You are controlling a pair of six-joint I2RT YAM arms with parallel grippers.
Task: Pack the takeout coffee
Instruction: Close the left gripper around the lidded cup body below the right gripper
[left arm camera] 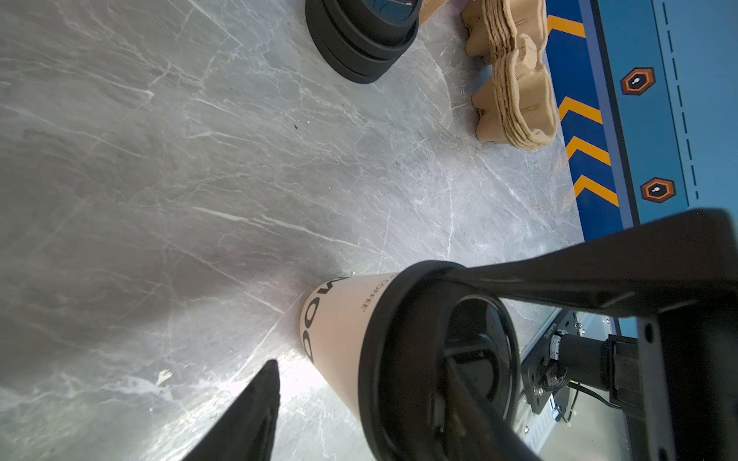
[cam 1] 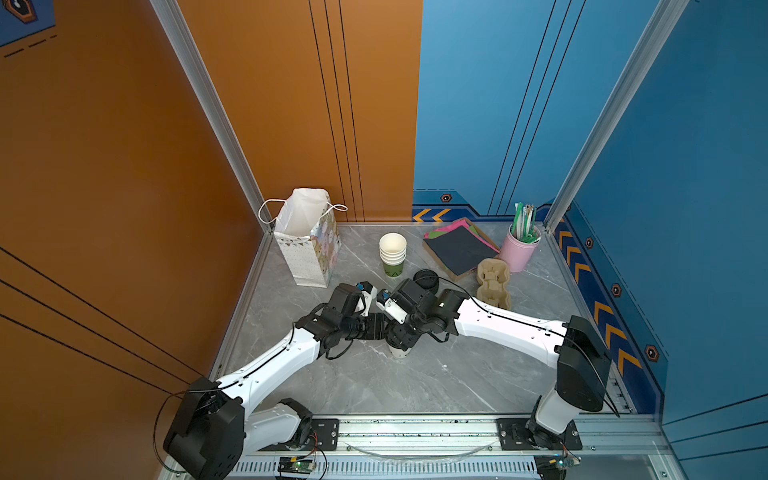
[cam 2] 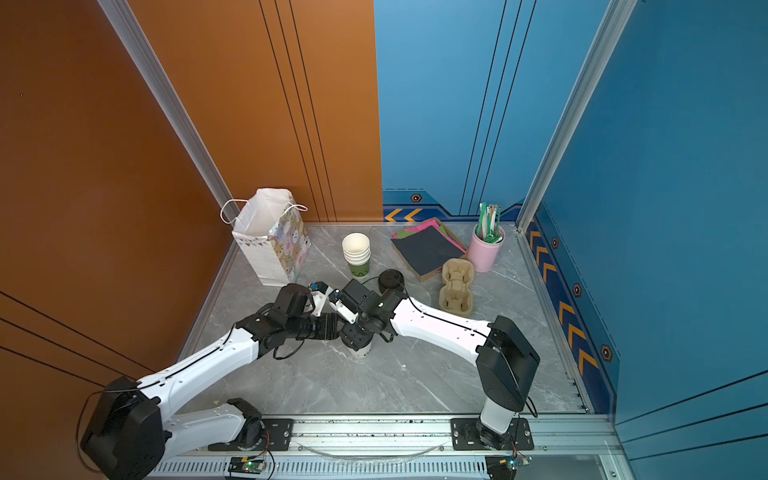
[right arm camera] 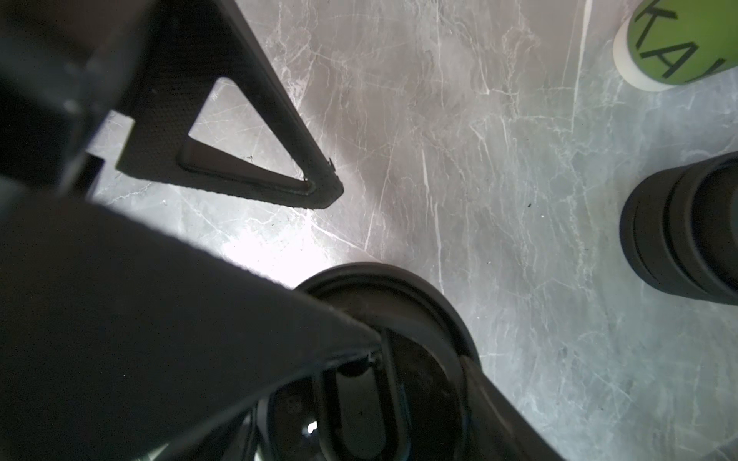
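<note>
Left gripper (right arm camera: 353,263), jaws apart, rests one finger on the takeout coffee (right arm camera: 399,303)

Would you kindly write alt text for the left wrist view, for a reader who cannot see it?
A white takeout coffee cup with a black sip lid stands on the grey marble table, by the open jaws of the left gripper; one lies over the lid, the other is clear. Farther off are a stack of black lids and pulp cup carriers.
</note>
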